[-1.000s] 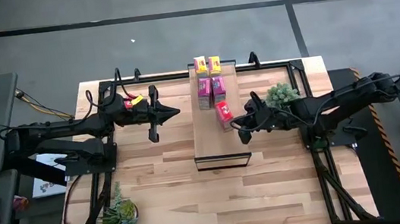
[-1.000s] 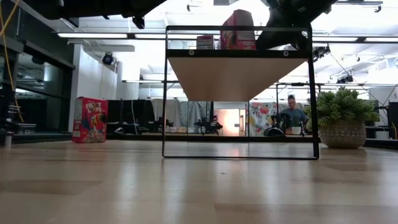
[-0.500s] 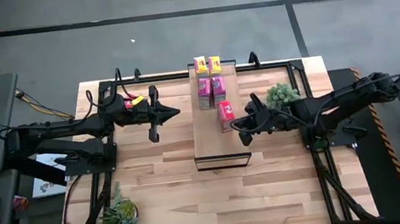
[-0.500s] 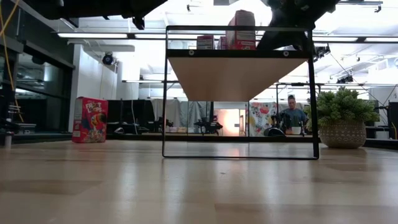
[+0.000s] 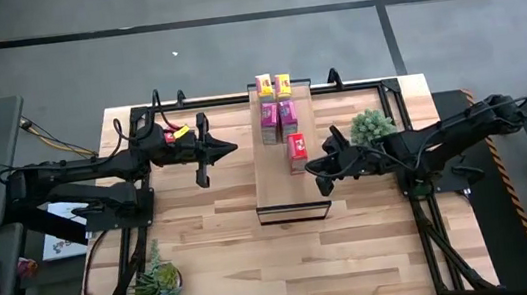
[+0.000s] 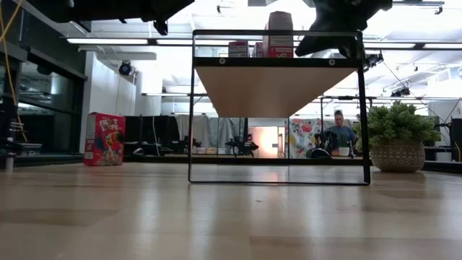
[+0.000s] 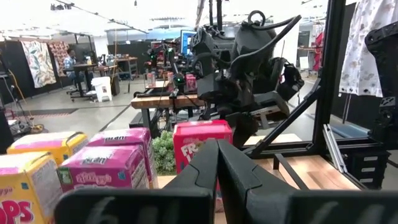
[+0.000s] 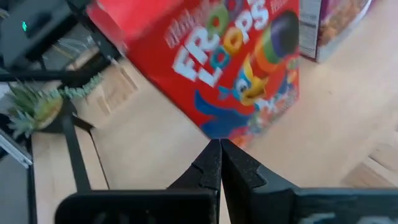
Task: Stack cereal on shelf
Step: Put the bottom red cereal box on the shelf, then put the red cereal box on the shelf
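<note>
Right gripper (image 5: 312, 166) closed, empty, just beside red box (image 5: 296, 147) on shelf (image 5: 284, 190). Left gripper (image 5: 228, 149) closed, empty, left of shelf.

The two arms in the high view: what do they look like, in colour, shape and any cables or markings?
Both arms are black and slender, built of jointed segments, with dark cables looping beside the links. The left arm bears a small yellow-and-red marking near its wrist; its tool tapers to two thin dark fingers. The right arm looks the same but shows no such marking; its tool is equally dark and narrow.
</note>
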Tool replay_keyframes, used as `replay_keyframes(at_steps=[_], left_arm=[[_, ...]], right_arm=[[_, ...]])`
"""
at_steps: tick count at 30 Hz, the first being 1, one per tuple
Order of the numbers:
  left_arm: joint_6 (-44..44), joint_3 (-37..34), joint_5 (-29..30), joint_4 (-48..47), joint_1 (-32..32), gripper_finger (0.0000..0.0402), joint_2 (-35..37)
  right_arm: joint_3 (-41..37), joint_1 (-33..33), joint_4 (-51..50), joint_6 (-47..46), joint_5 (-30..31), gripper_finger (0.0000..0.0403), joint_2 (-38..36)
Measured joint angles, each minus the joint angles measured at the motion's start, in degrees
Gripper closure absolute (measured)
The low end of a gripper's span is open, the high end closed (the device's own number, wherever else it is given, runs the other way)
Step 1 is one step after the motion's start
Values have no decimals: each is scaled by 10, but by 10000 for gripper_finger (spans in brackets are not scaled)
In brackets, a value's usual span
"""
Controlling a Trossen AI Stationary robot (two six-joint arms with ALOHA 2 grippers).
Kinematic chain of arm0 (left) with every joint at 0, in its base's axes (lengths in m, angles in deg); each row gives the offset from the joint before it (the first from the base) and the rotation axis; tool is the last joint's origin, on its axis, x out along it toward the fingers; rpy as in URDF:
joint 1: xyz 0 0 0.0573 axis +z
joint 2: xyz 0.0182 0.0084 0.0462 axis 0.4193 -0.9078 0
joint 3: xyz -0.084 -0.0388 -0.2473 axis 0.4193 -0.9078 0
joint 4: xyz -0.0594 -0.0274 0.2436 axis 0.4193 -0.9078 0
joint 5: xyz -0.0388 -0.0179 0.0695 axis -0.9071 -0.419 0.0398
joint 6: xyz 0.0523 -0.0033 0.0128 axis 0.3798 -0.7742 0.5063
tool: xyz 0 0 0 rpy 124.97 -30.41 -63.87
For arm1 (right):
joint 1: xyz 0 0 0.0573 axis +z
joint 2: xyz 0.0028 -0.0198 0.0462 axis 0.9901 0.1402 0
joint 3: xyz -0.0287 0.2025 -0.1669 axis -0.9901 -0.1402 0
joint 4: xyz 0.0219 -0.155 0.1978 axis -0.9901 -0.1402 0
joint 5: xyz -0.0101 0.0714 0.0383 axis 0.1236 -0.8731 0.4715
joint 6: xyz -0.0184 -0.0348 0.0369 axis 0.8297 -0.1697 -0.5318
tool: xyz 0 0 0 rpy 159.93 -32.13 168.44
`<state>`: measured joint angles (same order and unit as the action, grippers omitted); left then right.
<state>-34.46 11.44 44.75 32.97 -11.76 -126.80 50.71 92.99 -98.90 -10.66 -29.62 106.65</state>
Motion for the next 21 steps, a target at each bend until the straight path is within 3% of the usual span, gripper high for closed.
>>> replay_keyframes(at_steps=[8, 12, 16, 21], left_arm=[[1, 0, 5, -96, 0, 401, 53], [-10, 0, 60, -157, 0, 379, 87], [-27, 0, 151, -265, 0, 324, 119], [-69, 0, 277, -417, 4, 226, 134]], right_arm=[[0, 3, -97, 10, 13, 403, -48], [0, 18, -147, 9, 64, 403, -95], [0, 39, -197, -5, 129, 403, -132], [0, 47, -245, -19, 203, 403, -143]])
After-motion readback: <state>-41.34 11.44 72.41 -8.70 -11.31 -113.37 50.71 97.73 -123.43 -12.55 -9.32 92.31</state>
